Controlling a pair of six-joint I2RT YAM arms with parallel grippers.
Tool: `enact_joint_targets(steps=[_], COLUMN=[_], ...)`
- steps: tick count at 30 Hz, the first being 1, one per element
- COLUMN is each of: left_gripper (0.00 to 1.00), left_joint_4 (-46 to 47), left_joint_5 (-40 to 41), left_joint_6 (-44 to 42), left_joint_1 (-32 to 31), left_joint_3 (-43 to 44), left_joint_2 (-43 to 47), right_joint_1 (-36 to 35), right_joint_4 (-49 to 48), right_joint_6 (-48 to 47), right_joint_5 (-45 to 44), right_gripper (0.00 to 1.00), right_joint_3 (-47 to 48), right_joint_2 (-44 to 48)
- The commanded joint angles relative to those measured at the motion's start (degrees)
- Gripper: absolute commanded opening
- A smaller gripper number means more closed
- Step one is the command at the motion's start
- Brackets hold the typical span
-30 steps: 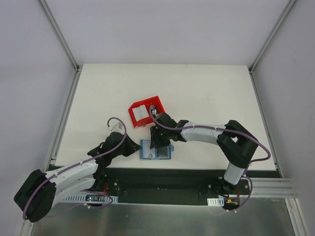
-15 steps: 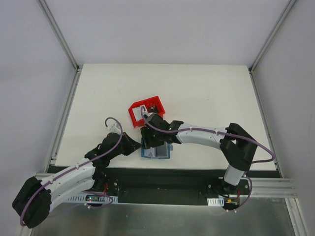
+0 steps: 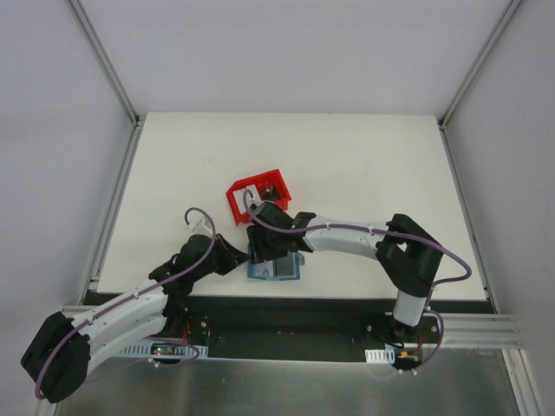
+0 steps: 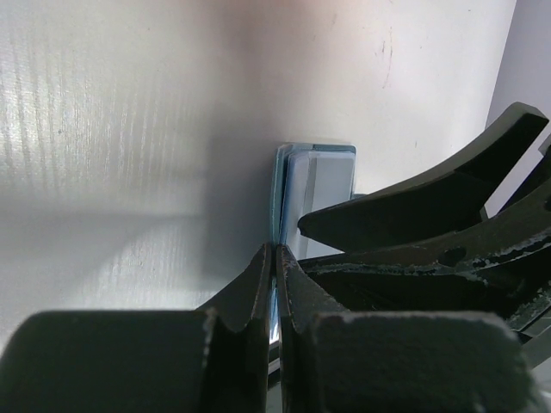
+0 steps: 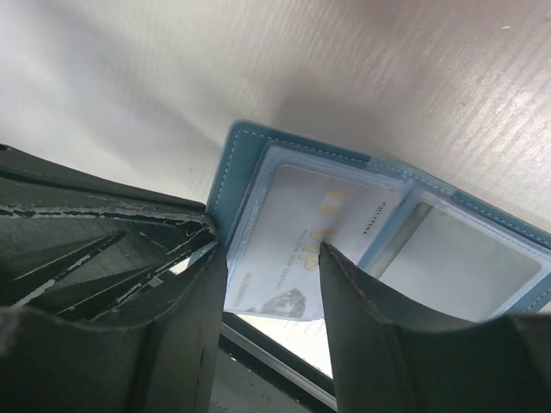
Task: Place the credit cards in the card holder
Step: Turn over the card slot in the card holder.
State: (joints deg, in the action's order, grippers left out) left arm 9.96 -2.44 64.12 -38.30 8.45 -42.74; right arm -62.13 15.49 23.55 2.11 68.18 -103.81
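card holder (image 3: 275, 267) lies spread open on the desk (image 3: 364, 165), close to the middle of its near edge. left jaws are clamped tight on the holder's left edge. right jaws stand apart, straddling a pale credit card (image 5: 301, 237) in one clear pocket. a red bin (image 3: 257, 196) sits just behind.

A robotics lab test cell: a white table (image 3: 347, 165) is boxed in by plain pale panels (image 3: 52, 130) set in aluminium rails (image 3: 113, 199). A left arm (image 3: 130, 308) and a right arm (image 3: 355, 236) are bolted to a black plate (image 3: 286, 316) at the near edge, with purple cables (image 3: 204, 251) looping along them. A brushed metal sheet (image 3: 277, 390) lies in front
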Motion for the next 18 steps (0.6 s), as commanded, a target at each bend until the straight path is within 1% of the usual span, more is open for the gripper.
enact_joint_targets(steps=[1, 6, 11, 13, 18], left_gripper=[0.00, 0.00, 0.00, 0.00, 0.00], left_joint_4=[1.12, 0.94, 0.50, 0.24, -0.20], left_joint_5=[0.59, 0.94, 1.21, 1.29, 1.65], left_joint_6=[0.48, 0.39, 0.13, 0.04, 0.04], left_joint_1=[-0.63, -0.63, -0.63, -0.63, -0.63], left_joint_3=[-0.36, -0.36, -0.54, -0.62, -0.98], left_joint_2=[1.08, 1.17, 1.34, 1.52, 2.05], right_joint_1=[-0.54, -0.80, -0.98, -0.98, -1.06], right_joint_4=[4.28, 5.78, 7.98, 9.29, 13.95], right_joint_6=[-0.61, -1.31, -2.19, -2.81, -3.95], right_joint_5=[-4.30, -5.71, -8.87, -9.93, -14.49], right_gripper=[0.47, 0.36, 0.31, 0.26, 0.25], right_joint_3=[2.74, 2.48, 2.04, 2.30, 3.18], right_joint_2=[-0.60, 0.10, 1.68, 2.29, 3.70])
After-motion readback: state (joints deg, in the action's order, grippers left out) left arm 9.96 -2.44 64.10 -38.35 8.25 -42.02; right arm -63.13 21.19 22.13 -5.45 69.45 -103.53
